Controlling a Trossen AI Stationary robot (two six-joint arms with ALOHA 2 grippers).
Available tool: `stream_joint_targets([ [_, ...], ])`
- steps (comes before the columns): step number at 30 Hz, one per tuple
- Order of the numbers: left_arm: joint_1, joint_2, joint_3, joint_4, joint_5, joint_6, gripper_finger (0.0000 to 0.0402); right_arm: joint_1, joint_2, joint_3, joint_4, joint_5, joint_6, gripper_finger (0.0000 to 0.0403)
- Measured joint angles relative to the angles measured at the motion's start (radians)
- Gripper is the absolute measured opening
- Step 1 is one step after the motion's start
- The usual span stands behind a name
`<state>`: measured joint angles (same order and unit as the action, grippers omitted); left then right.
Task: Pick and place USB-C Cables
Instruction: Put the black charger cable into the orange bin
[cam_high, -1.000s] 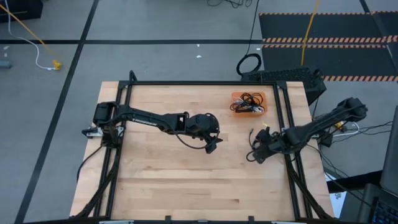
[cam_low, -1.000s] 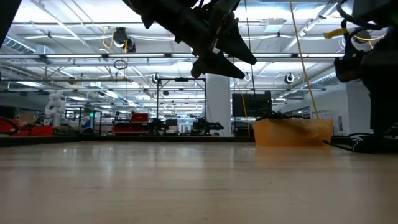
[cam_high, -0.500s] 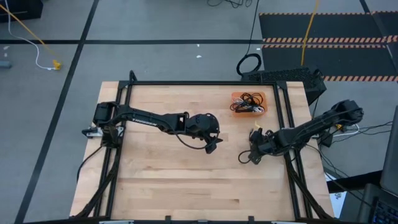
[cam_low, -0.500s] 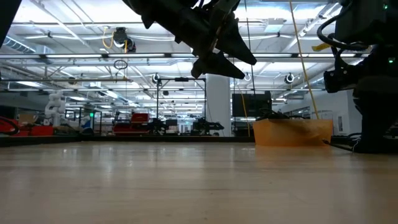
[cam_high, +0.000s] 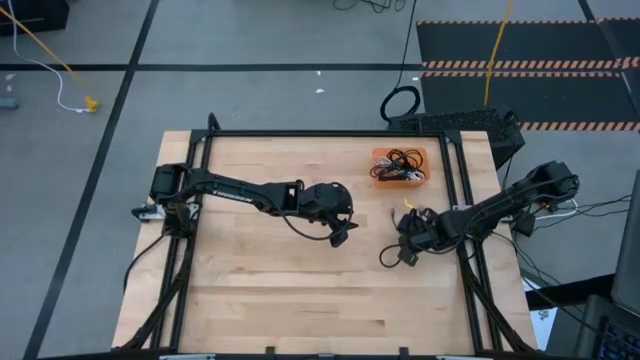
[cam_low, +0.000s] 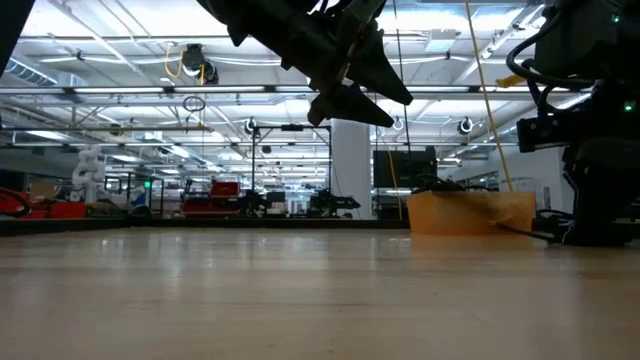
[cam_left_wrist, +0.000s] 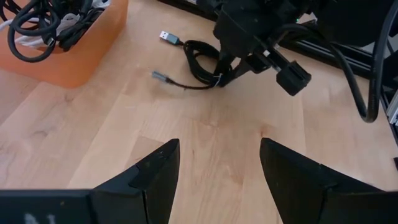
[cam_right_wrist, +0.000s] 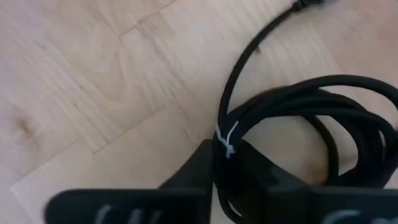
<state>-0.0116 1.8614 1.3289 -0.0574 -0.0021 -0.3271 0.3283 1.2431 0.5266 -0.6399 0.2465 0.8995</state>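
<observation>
A black USB-C cable (cam_left_wrist: 198, 59), a small coil bound with a white tie, lies on the wooden table right of the middle, with its two plug ends trailing on the wood. My right gripper (cam_left_wrist: 225, 73) is down at the coil and shut on it. More USB-C cables fill the orange tray (cam_high: 400, 165) at the far right of the table. My left gripper (cam_high: 342, 235) hangs open above the table's middle, well clear of the wood (cam_low: 350, 95), with nothing between its fingers. My right gripper pinches the coil's bundled strands between its two fingers, right beside the white tie (cam_right_wrist: 226, 140). The fingers (cam_right_wrist: 199, 171) slant down onto it from the table's right side. The coil (cam_right_wrist: 298, 102) rests on the wood, and its plug end (cam_left_wrist: 168, 37) lies loose.
A black metal frame (cam_high: 330, 133) runs around the tabletop. The orange tray (cam_left_wrist: 74, 53) stands just beyond the held coil, toward the far edge. Bare wood stretches across the near half and the left side of the table.
My right gripper has gone toward the table's left edge and down, onto the black coil. My left arm has kept still.
</observation>
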Motion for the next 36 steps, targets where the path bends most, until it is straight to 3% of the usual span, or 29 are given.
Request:
stream_joint_targets([
  [2, 0.0, 0.0, 0.0, 0.0, 0.0, 0.001, 0.0223, 0.0, 0.0, 0.0, 0.0, 0.003, -0.005, 0.0018],
  [9, 0.0, 0.0, 0.0, -0.004, 0.0, 0.004, 0.0223, 0.0, -0.041, -0.005, 0.045, -0.009, -0.048, 0.0015],
  [16, 0.0, 0.0, 0.0, -0.004, -0.013, 0.005, 0.0223, -0.001, -0.122, -0.005, 0.282, 0.035, -0.288, 0.0014],
  [20, 0.0, 0.0, 0.0, -0.004, -0.038, 0.006, 0.0223, -0.001, -0.163, -0.005, 0.472, 0.153, -0.473, 0.0014],
  [28, 0.0, 0.0, 0.0, 0.0, -0.053, 0.007, 0.0223, -0.057, -0.218, -0.004, 0.697, 0.536, -0.831, 0.0014],
  [36, 0.0, 0.0, 0.0, 0.0, -0.053, 0.011, 0.0223, -0.182, -0.241, -0.004, 0.815, 0.684, -1.041, 0.0013],
])
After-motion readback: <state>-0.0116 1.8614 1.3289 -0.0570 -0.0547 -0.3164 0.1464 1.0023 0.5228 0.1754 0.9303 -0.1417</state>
